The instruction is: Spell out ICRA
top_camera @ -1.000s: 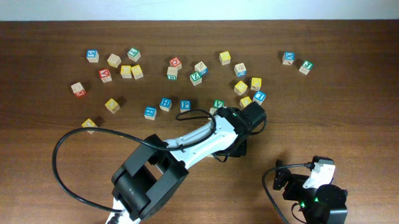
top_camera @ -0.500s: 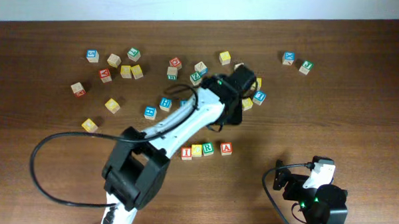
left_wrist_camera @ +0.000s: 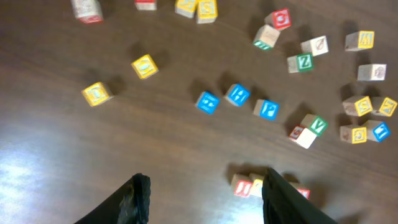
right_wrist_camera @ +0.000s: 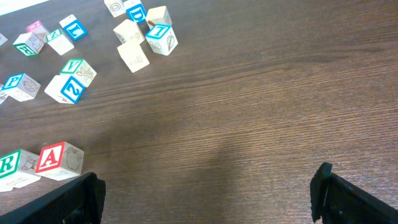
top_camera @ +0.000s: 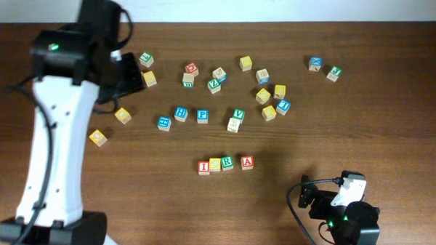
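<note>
ICRA [top_camera: 215,164] is laid in a row near bench [top_camera: 349,127] front, A [top_camera: 247,163] set just apart from R [top_camera: 227,163]. Left claw [left_wrist_camera: 206,179] and right claw [right_wrist_camera: 208,177] are seen released, empty. Row could be knocked askew if a claw is swept low across it.

Overhead camera looking straight down on whole table [top_camera: 378,128], ICRA row [top_camera: 225,164] lying just below centre. My left wrist camera hanging high, tilting down, catching row at bottom edge, scattered cubes [left_wrist_camera: 237,94] beyond it. My right wrist camera sitting low and near, facing across table, sharing only row's end with A cube [right_wrist_camera: 55,158], lower left.
</note>
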